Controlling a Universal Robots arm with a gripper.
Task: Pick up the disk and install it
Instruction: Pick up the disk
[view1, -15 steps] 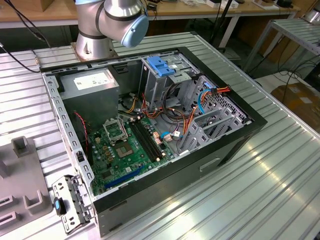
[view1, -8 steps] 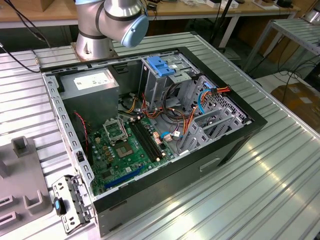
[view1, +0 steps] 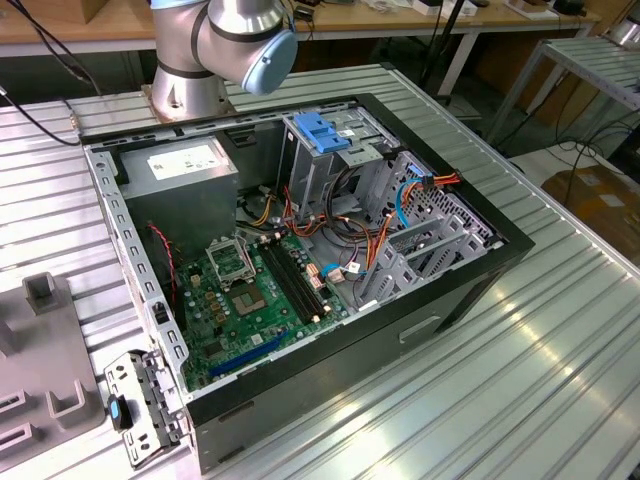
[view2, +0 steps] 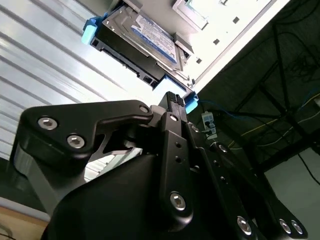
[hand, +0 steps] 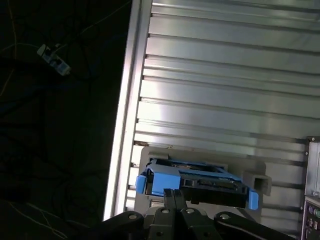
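The disk (hand: 200, 181), a flat silver-grey drive with blue side rails, lies in a grey holder (hand: 256, 183) on the ribbed metal table. In the second wrist view the disk's (view2: 150, 37) white label with its blue band faces up. In both wrist views my gripper (hand: 173, 194) hangs close over the disk's near edge. Its black fingertips (view2: 172, 98) are pressed together beside a blue rail, with nothing between them.
The table's edge (hand: 125, 125) runs close beside the holder, with dark floor and cables beyond. The exterior view has the open computer case (view1: 480, 270), its drive cage with a blue top (view1: 320, 135), the power supply (view1: 185, 165) and my arm's base (view1: 220, 50).
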